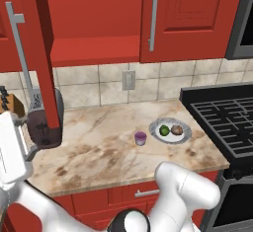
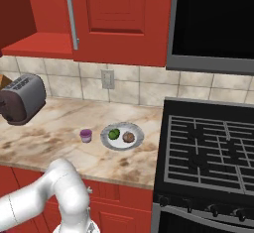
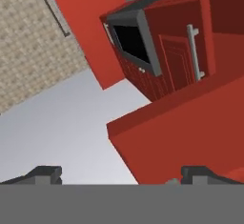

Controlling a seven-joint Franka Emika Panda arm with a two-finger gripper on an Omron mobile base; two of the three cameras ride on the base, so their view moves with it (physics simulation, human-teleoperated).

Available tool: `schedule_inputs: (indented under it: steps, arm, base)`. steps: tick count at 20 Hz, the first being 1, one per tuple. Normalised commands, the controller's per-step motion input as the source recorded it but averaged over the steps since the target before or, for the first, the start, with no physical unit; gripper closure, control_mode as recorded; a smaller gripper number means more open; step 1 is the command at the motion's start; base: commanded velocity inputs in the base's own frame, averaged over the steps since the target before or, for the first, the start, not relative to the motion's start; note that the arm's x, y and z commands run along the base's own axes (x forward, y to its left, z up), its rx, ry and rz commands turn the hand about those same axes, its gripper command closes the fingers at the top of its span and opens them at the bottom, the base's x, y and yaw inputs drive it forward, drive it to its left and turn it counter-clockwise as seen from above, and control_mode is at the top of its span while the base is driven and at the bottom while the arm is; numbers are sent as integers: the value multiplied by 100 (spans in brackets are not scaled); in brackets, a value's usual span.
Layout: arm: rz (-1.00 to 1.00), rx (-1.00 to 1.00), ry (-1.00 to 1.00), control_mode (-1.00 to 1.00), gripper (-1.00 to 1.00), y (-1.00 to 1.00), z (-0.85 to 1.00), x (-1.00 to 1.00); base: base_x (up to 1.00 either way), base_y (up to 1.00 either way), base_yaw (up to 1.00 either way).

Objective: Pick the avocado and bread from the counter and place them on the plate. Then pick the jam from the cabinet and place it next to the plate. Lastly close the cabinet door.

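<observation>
The white fluted plate [image 1: 184, 136] [image 2: 137, 128] sits on the marble counter [image 1: 99, 147] [image 2: 44, 138] beside the stove. On it lie the green avocado [image 1: 164, 130] [image 2: 114, 134] and the brown bread [image 1: 176, 130] [image 2: 129, 137]. The purple jam [image 1: 141, 137] [image 2: 86, 135] stands upright on the counter just left of the plate. The red cabinet [image 1: 94, 48] [image 2: 25, 29] stands open, its door [image 1: 42, 53] swung out edge-on with a silver handle. My gripper [image 3: 121, 173] is open and empty, facing red cabinet fronts from close by.
A dark toaster [image 1: 44, 122] [image 2: 22, 98] stands at the counter's left, with a knife block [image 1: 10, 102] behind it. A black stove [image 1: 227, 122] [image 2: 208, 147] borders the counter on the right, with a microwave [image 2: 213, 24] above it.
</observation>
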Motion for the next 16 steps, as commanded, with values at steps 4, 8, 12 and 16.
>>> schedule_inputs:
  steps: [4,8,12,16]
  arm:
    - [-6,3,15,-100,-100,0,3,53]
    - [-5,0,10,-100,-100,22,30,10]
    - [-1,0,5,-100,-100,39,45,1]
    - [-2,0,8,-100,-100,10,21,5]
  base:
    - [0,0,0]
    - [0,0,0]
    - [0,0,0]
    - [0,0,0]
